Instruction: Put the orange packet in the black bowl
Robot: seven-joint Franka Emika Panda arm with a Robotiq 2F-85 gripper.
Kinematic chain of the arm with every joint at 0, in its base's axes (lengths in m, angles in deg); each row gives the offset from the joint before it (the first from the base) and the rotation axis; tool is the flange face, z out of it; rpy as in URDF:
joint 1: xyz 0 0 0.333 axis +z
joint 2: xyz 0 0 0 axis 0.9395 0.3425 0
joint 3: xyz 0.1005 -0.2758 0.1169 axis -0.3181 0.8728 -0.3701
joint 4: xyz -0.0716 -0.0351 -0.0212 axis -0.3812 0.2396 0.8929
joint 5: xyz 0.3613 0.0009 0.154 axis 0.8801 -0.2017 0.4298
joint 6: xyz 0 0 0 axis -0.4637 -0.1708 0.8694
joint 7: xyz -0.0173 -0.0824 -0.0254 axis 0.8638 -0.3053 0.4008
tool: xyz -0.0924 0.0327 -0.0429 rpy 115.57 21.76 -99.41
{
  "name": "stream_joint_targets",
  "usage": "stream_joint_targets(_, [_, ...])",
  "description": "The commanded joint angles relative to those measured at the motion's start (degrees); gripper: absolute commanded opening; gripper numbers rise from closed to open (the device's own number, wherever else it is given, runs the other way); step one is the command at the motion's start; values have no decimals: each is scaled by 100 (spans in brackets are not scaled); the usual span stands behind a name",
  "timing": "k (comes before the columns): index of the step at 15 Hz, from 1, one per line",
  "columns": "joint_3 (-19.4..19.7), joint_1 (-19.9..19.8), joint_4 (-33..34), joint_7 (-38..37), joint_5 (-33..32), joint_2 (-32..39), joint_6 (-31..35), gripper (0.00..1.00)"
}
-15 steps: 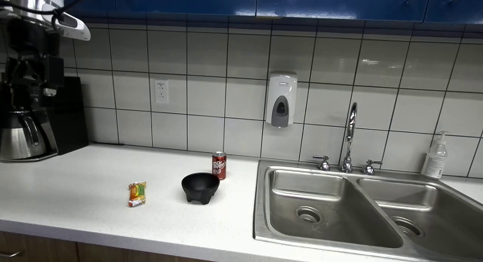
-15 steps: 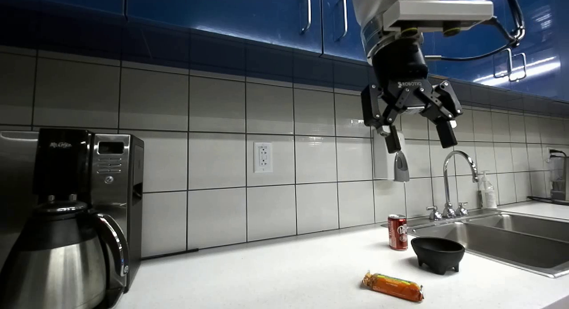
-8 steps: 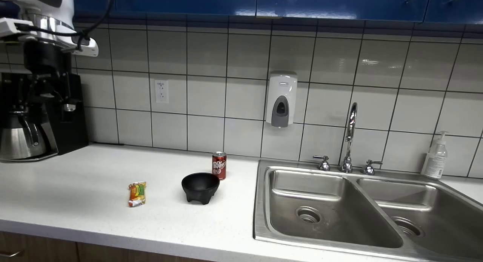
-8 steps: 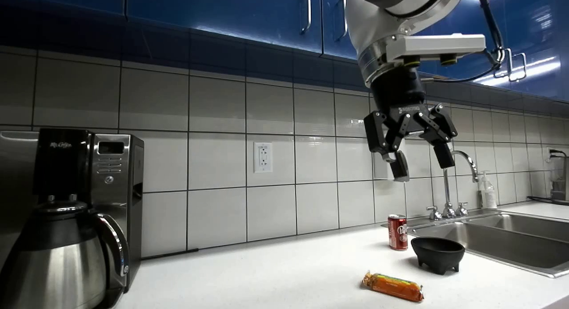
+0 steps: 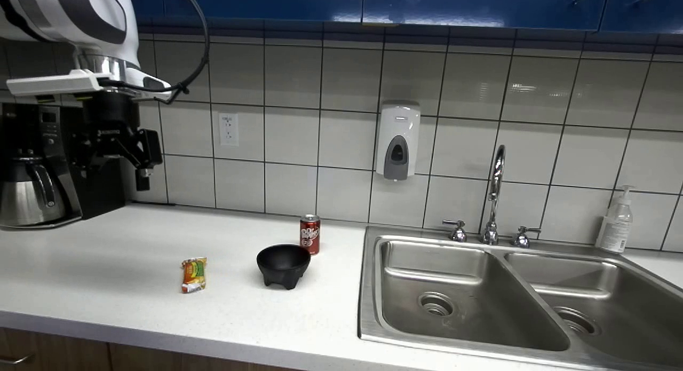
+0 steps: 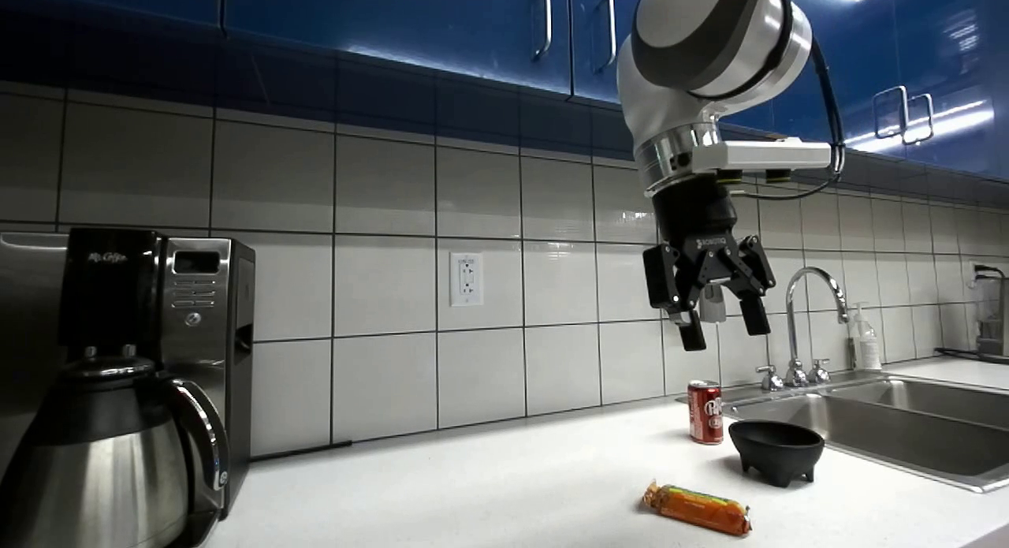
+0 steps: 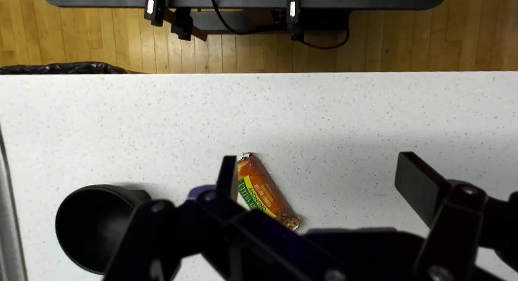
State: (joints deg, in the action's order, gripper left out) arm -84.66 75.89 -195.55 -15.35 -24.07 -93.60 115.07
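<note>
The gripper [image 6: 724, 331] hangs well above the counter [image 5: 235, 317], its fingers [image 7: 421, 186] spread wide and nothing held between them. Below, the orange packet [image 7: 269, 192] lies flat on the counter, apart from the black bowl [image 6: 776, 458]. In the wrist view it sits slantwise, and one finger hides part of its side. Judging by that, the gap is not centred over it: a straight drop could bring that finger down on the packet, crushing it or shoving it aside. The camera's angle may exaggerate this. Closing on it askew could make it swivel, and as it looks slick, a grip near one end might let it slide out.

Farther out, the bowl stands upright on short legs, with the red can [image 6: 705, 412] near it, a small gap between them. Carrying the packet in too low could bump the bowl and push it against the can, perhaps toppling it. The packet looks nearly as long as the bowl is wide, so if let go off-centre it could perch on the rim or fall out. Past the bowl lies the sink [image 5: 371, 285], where a badly overshot release might end up.
</note>
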Motion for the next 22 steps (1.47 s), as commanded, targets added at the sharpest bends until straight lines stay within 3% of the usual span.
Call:
stream_joint_targets(1, [233, -8, 120, 539, -197, 330, 286, 100])
stream_joint_targets(12, [456, -2, 618, 1640, -482, 1414, 149, 100])
stream_joint_targets(22, [494, -22, 970, 1780, -902, 2450, 308, 100])
